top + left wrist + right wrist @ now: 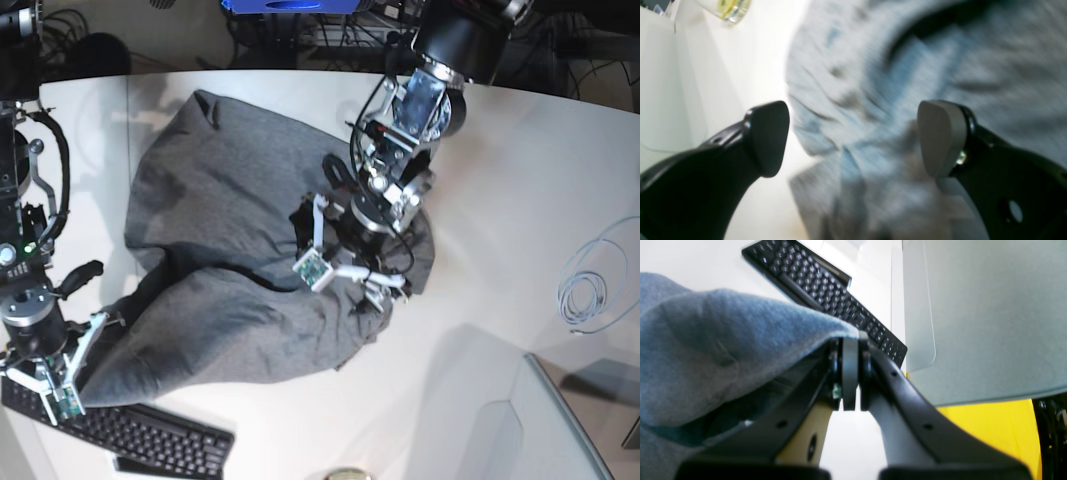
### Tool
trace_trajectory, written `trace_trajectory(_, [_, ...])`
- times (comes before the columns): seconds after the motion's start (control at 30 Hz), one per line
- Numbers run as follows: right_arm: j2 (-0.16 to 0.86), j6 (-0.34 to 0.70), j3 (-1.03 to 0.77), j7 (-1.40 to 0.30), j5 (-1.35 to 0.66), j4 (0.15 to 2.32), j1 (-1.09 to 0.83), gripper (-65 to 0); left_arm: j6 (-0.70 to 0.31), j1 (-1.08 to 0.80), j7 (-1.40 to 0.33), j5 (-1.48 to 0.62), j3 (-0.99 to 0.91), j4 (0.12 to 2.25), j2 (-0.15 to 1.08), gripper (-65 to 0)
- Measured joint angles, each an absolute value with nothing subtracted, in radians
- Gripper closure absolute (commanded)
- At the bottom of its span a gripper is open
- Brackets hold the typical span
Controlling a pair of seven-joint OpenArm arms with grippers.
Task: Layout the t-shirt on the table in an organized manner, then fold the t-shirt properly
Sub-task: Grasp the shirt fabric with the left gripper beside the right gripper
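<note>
We see the shirt (240,260) spread in a crumpled grey heap across the middle and left of the white desk (500,250); its upper part lies fairly flat toward the far edge, while the lower part bunches in thick folds reaching toward the near left corner.

The left arm comes in from the top of the base view and bends down over the shirt's right side; its fingers (345,272) hang right above the cloth there; in the left wrist view the left fingers (853,138) stand wide apart, released, one dark pad (768,136) over bare desk and one pale pad (940,136) over the blurred cloth, with nothing between them but the shirt below.

The right arm stands at the left edge of the base view, its wrist turned down toward the near left corner; its fingers (62,385) sit at the shirt's lower left tip; in the right wrist view the right fingers (850,373) are clenched, pads pressed together, with a fold of the shirt (723,350) draped over the left one and running to their tip; we take them to be grasping that corner of the shirt.

A black keyboard (130,435) lies on the desk just below that corner; a coiled pale cable (590,290) rests well apart at the right.
</note>
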State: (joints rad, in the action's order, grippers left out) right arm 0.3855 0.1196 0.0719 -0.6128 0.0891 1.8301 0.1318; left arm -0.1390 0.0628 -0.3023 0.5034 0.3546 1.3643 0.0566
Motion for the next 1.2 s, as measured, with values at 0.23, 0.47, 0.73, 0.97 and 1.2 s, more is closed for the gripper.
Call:
trace_trajectory(0.23, [0.367, 0.12, 0.07, -0.614, 0.09, 1.826, 0.132, 0.0, -0.14, 0.178, -0.305, 0.366, 0.361, 1.219, 0.055, -57.8])
trace_trajectory(0.47, [0.366, 0.12, 0.07, -0.612, 0.087, 1.824, 0.129, 0.0, -0.136, 0.247, -0.249, 0.203, 0.36, 1.108, 0.05, -57.3])
trace_trajectory(0.73, [0.364, 0.12, 0.07, -0.611, 0.087, 1.82, 0.124, 0.0, -0.135, 0.305, -0.249, 0.208, 0.36, 0.954, 0.03, -18.8])
trace_trajectory(0.97, [0.332, 0.12, 0.068, -0.609, 0.088, 1.772, 0.11, 0.0, -0.138, 0.283, -0.271, 0.205, 0.36, 1.04, 0.035, 0.0])
trace_trajectory(1.2, [0.302, 0.115, 0.101, -0.588, 0.1, 1.612, 0.093, 0.0, -0.148, 0.238, -0.398, 0.208, 0.356, 1.263, 0.118, 0.0])
